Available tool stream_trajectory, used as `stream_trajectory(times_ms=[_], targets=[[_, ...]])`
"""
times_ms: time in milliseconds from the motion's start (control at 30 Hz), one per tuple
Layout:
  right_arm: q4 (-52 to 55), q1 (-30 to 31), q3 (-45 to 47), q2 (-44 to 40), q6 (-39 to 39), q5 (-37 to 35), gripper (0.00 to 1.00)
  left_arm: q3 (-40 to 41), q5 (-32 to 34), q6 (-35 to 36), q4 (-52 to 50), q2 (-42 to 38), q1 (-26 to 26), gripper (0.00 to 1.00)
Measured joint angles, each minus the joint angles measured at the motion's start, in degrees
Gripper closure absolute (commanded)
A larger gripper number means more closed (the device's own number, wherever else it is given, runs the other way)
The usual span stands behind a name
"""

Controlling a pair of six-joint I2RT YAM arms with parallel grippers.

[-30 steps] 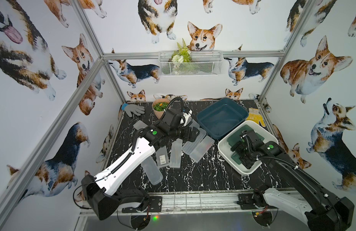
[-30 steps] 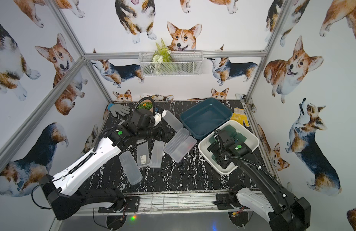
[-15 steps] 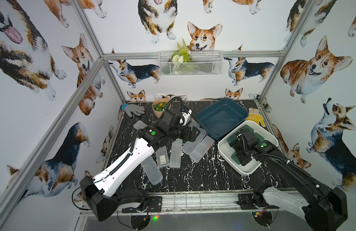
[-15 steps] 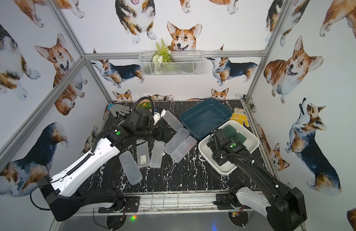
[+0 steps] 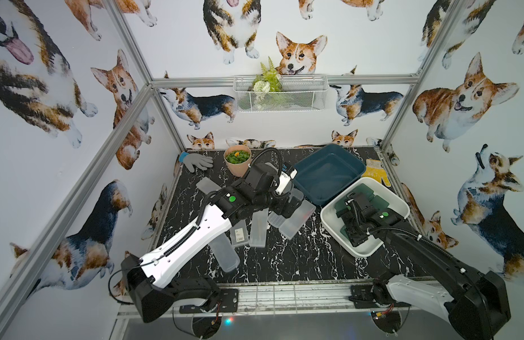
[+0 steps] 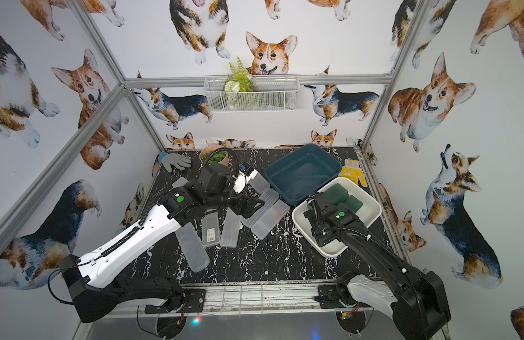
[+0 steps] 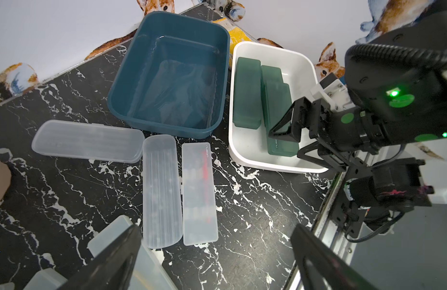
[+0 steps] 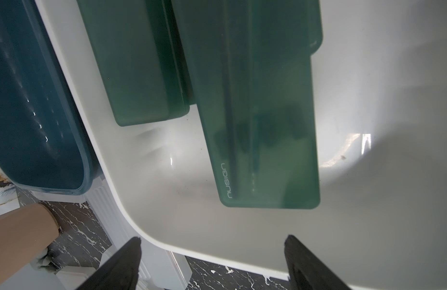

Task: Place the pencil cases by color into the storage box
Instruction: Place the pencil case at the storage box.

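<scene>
Several frosted pencil cases (image 5: 297,219) (image 7: 161,190) lie scattered on the black marble table. My left gripper (image 5: 287,206) (image 7: 217,258) hovers open above them, with two of them showing between its fingers and one frosted case (image 7: 132,253) under a finger. Dark green pencil cases (image 5: 378,203) (image 7: 247,93) (image 8: 265,125) lie in the white storage box (image 5: 368,250) (image 7: 275,165). My right gripper (image 5: 353,235) (image 8: 212,251) hangs open and empty over that box's front-left rim, just short of the nearest green case. The blue storage box (image 5: 328,173) (image 7: 167,88) holds nothing.
A peach pot of plants (image 5: 237,160) and a grey glove (image 5: 197,162) sit at the back left. A yellow glove (image 5: 377,173) lies behind the boxes. A wire basket (image 5: 280,94) hangs on the back wall. Metal frame posts edge the table.
My left gripper's jaws have spread wider above the frosted cases. My right gripper has shifted slightly within the white box, still open.
</scene>
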State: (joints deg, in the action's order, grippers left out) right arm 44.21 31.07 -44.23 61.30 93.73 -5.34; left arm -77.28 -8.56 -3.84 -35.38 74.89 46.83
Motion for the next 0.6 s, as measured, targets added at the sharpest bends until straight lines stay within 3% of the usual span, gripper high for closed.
stream_trajectory(times_ms=[600], targets=[[-5.1,0.8,4.9,0.5,5.8,-2.0,0.04,-2.5,0.9,2.4,1.2,2.4,1.1,0.04]])
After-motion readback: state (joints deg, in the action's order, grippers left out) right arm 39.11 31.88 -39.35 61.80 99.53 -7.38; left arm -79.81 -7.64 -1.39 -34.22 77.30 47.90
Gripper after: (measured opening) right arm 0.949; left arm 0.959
